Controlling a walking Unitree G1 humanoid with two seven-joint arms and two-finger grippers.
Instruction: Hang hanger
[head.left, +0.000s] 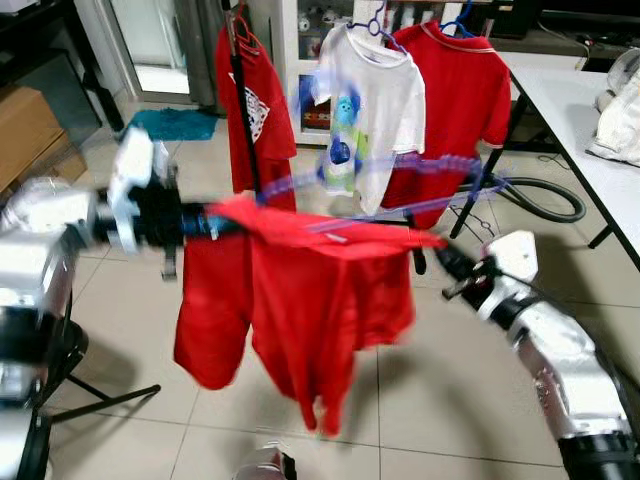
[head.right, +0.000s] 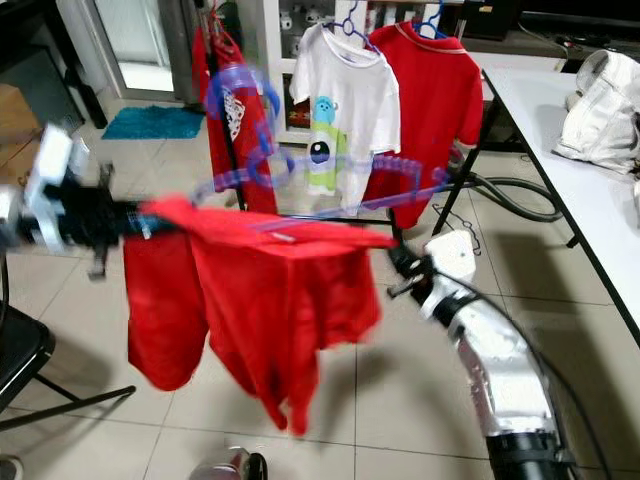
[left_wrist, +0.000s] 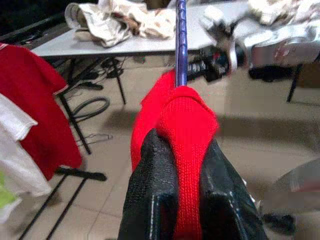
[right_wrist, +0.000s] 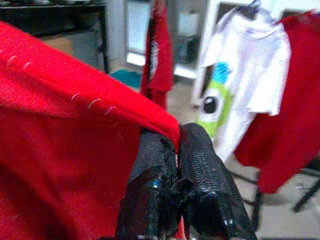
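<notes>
A red shirt (head.left: 310, 290) hangs spread between my two grippers, draped on a blurred purple hanger (head.left: 400, 170) whose hook (head.right: 240, 85) stands above it. My left gripper (head.left: 215, 222) is shut on the shirt's shoulder; in the left wrist view the red cloth (left_wrist: 186, 125) is pinched between the black fingers (left_wrist: 150, 200), and the hanger's bar (left_wrist: 181, 40) runs on from it. At the other end my right gripper (head.left: 440, 255) is shut on the shirt's edge (right_wrist: 100, 95), its fingers (right_wrist: 200, 155) pressed together.
Behind stands a black clothes rack (head.left: 240, 90) with a white cartoon shirt (head.left: 365, 110) and two red shirts (head.left: 450, 100) on hangers. A white table (head.left: 590, 120) with a pile of clothes is at the right. A black chair (head.left: 60, 350) is at the left, a teal mat (head.left: 175, 123) beyond it.
</notes>
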